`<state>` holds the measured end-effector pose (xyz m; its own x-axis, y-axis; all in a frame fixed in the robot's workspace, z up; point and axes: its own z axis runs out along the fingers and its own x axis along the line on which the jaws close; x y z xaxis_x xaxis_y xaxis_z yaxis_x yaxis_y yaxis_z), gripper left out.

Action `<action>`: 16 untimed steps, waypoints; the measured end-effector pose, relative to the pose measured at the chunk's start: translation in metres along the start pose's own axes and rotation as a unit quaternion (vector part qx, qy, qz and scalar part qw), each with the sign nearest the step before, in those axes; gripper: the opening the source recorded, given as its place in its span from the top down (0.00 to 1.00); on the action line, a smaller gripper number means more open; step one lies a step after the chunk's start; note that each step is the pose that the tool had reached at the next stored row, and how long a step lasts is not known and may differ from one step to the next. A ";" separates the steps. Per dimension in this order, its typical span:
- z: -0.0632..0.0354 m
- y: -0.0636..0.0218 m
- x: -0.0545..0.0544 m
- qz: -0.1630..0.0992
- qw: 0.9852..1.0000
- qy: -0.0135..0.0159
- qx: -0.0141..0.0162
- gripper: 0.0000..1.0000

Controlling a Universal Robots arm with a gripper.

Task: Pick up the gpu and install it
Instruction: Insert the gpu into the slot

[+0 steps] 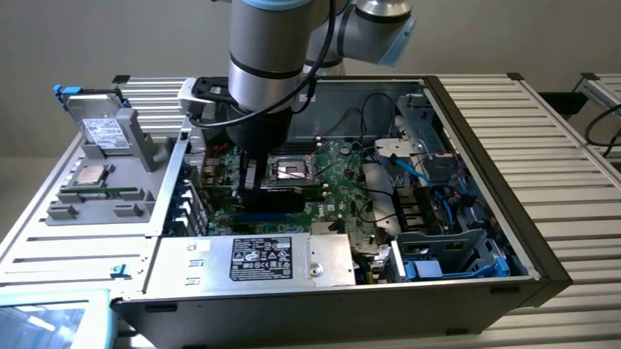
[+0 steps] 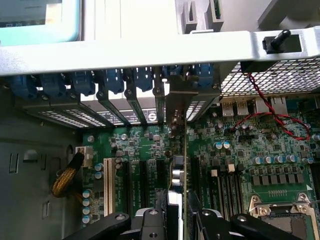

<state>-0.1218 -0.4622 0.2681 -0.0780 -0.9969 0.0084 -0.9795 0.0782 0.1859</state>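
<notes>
claw point(image 2: 176, 212) clamped on the gpu point(image 2: 179, 167) inside the computer case point(image 1: 543, 240)
gpu held on edge over the motherboard point(image 2: 145, 150) slots, its silver bracket point(image 2: 177, 102) at the case's rear slot wall.

The black label point(image 1: 260, 259) on the power supply point(image 1: 330, 263) carries print too small to read.

light: bright, diffuse | glare: case rim point(image 2: 150, 50) washed pale | shadow: gpu point(image 1: 276, 195) dark under arm point(image 1: 267, 58)
</notes>
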 end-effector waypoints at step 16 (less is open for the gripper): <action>-0.0031 -0.0167 0.001 0.001 1.000 0.003 -0.011 0.72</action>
<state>-0.1050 -0.4650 0.2680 -0.0778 -0.9969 0.0154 -0.9750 0.0793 0.2076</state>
